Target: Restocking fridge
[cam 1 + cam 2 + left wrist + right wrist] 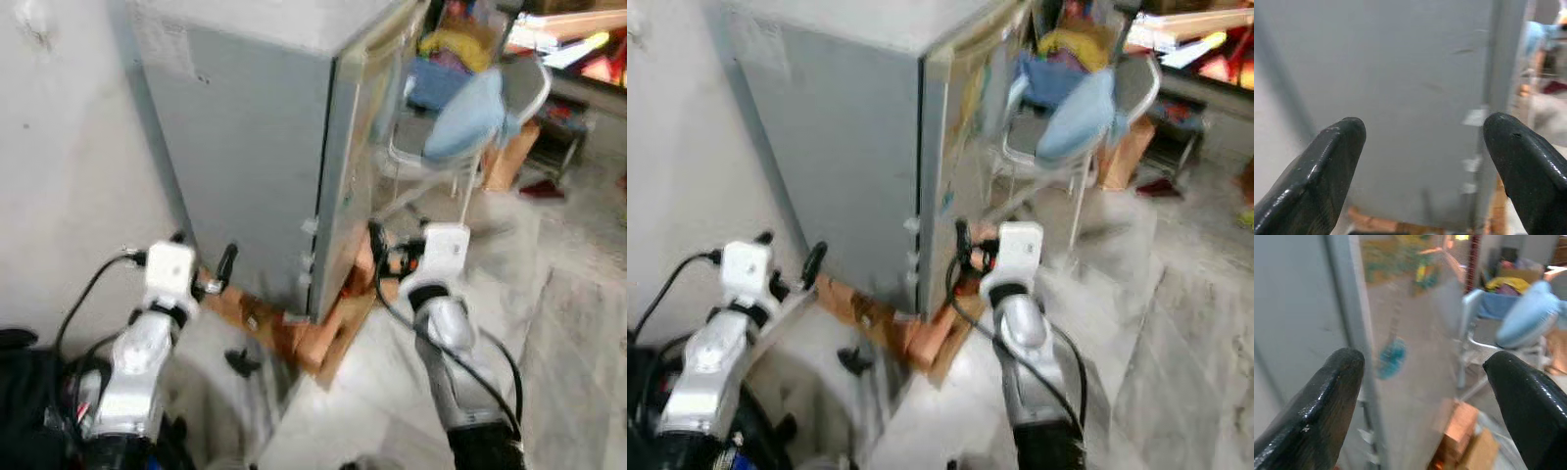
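A grey fridge (255, 147) stands before me, corner on, with its door (377, 127) shut on the right-hand face. My left gripper (203, 251) is raised near the fridge's plain grey side (1415, 73), open, with nothing between its fingers (1327, 161). My right gripper (397, 240) hovers low beside the door's front, also open and holding nothing. In the right wrist view the fridge's corner edge (1349, 308) and the door with a blurred blue sticker (1392, 357) lie between its fingers (1332, 391). The picture is somewhat blurred.
The fridge rests on a wooden base (328, 338) that juts out at the floor. A pale wall (59, 147) is close on the left. A chair with a light blue cushion (470, 113) and cluttered shelves (578, 49) stand behind the door side. A small black object (240, 362) lies on the floor.
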### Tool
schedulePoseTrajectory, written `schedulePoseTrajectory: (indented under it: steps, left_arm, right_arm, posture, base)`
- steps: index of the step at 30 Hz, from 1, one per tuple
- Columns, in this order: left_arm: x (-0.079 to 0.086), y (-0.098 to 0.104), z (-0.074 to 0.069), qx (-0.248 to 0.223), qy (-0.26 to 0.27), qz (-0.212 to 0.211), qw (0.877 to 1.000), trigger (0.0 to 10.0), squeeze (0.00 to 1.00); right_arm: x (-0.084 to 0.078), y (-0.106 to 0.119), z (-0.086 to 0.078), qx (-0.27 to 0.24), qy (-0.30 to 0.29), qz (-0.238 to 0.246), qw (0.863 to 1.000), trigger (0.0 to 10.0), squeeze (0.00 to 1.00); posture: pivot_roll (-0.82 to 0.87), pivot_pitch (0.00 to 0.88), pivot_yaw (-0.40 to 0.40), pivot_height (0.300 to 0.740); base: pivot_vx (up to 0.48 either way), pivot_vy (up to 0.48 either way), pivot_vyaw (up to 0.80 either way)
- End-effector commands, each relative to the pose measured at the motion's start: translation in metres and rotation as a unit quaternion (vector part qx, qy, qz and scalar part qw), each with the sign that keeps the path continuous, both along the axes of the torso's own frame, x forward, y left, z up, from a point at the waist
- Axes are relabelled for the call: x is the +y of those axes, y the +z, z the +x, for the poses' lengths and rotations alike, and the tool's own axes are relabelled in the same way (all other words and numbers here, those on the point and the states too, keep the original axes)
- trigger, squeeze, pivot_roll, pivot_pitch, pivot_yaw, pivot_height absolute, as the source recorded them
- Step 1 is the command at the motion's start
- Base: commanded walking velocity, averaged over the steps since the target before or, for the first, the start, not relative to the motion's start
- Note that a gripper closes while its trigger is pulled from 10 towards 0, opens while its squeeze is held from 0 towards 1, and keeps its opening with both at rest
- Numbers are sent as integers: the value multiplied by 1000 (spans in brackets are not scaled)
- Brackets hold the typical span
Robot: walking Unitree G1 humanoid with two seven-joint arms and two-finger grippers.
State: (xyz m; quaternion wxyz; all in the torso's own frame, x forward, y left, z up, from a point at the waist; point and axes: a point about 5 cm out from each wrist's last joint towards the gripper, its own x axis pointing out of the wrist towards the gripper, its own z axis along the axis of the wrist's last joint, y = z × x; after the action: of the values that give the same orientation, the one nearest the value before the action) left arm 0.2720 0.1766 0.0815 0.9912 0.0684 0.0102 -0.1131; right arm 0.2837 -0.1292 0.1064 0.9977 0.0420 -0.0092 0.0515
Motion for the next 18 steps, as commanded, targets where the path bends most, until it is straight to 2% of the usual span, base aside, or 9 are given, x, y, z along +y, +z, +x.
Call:
schedulePoseTrajectory:
  steps: [1, 14, 18]
  left_arm:
    - [-3, 3, 1, -8, -7, 5, 1000, 10000, 0]
    - [-3, 4, 1, -12, -15, 5, 1000, 10000, 0]
    - [-4, 4, 0, -13, -16, 2, 1000, 10000, 0]
  right_arm:
    - [-7, 1, 0, -3, -11, -4, 1000, 10000, 0]
    - [-7, 2, 0, -4, -11, -3, 1000, 10000, 0]
    - [-6, 2, 0, -5, -8, -2, 1000, 10000, 0]
  posture:
    - [8, 0, -36, 740]
    - [7, 9, -36, 740]
    - [5, 14, -38, 740]
  base:
    - [0, 0, -800]
    - [0, 0, -800]
    - [289, -300, 0]
